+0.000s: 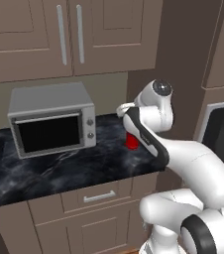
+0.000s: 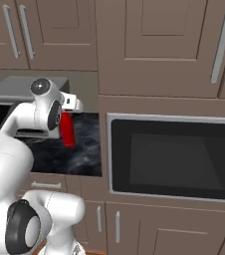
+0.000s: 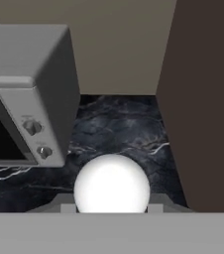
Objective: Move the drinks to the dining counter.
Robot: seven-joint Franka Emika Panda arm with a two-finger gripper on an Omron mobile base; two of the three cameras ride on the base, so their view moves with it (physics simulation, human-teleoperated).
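The slim red bottle (image 2: 67, 130) stands upright over the black marble worktop (image 1: 59, 168), near its right end, close to the tall brown cabinet side. My gripper (image 2: 65, 115) comes down on it from above and is shut on its top. In the hand view the bottle's white round cap (image 3: 111, 184) sits between my fingertips (image 3: 67, 207). In the left base view my forearm covers most of the red bottle (image 1: 131, 142). Whether its base touches the worktop I cannot tell. The dining counter is out of view.
A grey toaster oven (image 1: 52, 119) stands on the worktop left of the bottle. The tall dark cabinet panel (image 3: 203, 99) rises close on the right. A built-in microwave (image 2: 174, 159) is set in that cabinet. Wall cabinets (image 1: 69, 34) hang above.
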